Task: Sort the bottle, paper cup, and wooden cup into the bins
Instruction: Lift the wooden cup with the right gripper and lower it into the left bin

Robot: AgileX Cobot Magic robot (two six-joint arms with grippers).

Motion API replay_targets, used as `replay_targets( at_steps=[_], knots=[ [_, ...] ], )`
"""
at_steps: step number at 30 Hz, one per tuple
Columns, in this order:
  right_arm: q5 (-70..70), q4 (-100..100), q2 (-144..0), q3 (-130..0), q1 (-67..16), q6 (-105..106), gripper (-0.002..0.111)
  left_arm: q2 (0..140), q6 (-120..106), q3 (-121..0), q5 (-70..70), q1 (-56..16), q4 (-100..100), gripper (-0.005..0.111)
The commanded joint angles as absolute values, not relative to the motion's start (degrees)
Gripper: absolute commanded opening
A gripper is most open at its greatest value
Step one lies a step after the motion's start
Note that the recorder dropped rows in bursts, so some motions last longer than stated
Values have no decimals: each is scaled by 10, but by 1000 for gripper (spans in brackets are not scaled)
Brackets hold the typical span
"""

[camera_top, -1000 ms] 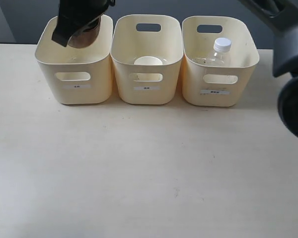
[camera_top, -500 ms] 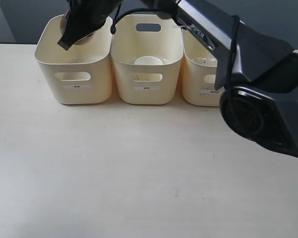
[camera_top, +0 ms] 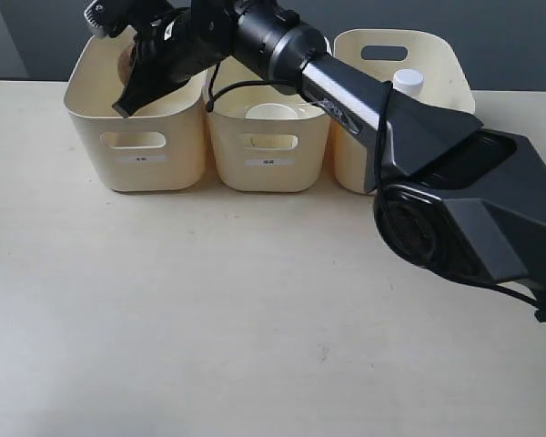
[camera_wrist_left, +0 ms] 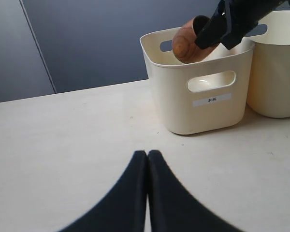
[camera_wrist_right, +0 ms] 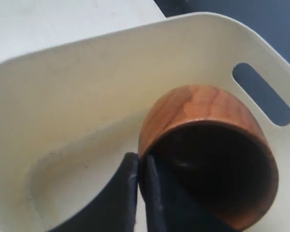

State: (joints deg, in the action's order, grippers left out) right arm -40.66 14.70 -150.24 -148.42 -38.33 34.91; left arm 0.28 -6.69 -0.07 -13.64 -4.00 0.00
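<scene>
- Cream-yellow plastic all along the back of the table [camera_top: 255, 319]: we count three bins in a row, side by side, each with an oval handle cutout and a small white label on its front
- left bin [camera_top: 86, 137]: we see the wooden cup [camera_wrist_left: 186, 44] hanging in its mouth, tilted on its side, part of its rounded body showing above the rim; whether it touches the floor of the bin we cannot tell
- right gripper [camera_wrist_right: 139, 162]: it reaches across from the right, over the other bins, and is clamped on the wooden cup's wall, one finger inside the rim and one outside, the two almost meeting
- middle bin [camera_top: 227, 159]: the paper cup [camera_top: 271, 112] sits inside, its white top showing above the front wall
- right bin [camera_top: 350, 146]: the bottle [camera_top: 407, 84] is in it; we catch only its white cap behind the arm
- left gripper [camera_wrist_left: 147, 154]: fingers pressed together with nothing between them, over bare tabletop, well apart from the left bin
</scene>
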Motion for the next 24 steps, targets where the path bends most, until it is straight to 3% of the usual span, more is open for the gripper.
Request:
replay_targets(
  at_steps=[1, 24],
  knots=[
    [-403, 185, -1504, -1489, -358, 343, -1, 0, -66, 0, -136, -42, -4, 0],
    [-519, 202, -1505, -1489, -353, 361, -1, 0, -66, 0, -136, -42, -4, 0]
  ],
)
